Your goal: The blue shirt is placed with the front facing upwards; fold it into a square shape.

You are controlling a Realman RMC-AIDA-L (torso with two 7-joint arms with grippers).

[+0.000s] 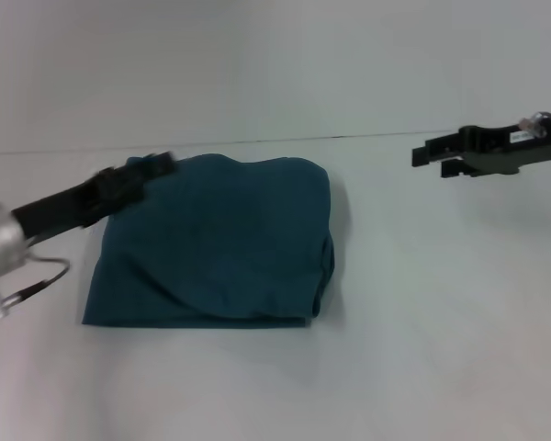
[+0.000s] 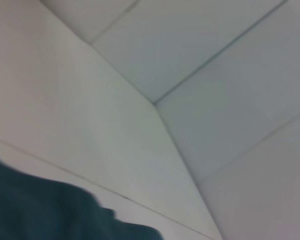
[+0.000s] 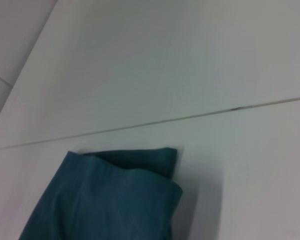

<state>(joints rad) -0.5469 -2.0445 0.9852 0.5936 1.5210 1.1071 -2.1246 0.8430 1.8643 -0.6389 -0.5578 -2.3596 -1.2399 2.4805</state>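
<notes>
The blue shirt (image 1: 211, 243) lies folded into a rough square on the white table (image 1: 422, 322), with no lettering showing. My left gripper (image 1: 162, 165) hovers at the shirt's far left corner, blurred by motion. Off to the right my right gripper (image 1: 428, 158) hangs above the table, open and holding nothing, well clear of the cloth. The left wrist view catches a piece of the shirt (image 2: 40, 210) in one corner. In the right wrist view a folded corner of the shirt (image 3: 105, 200) shows.
The table's far edge meets a pale wall (image 1: 275, 64) just behind the shirt. A grey cable (image 1: 37, 280) loops off my left arm beside the shirt's left side. Bare tabletop lies to the right and in front.
</notes>
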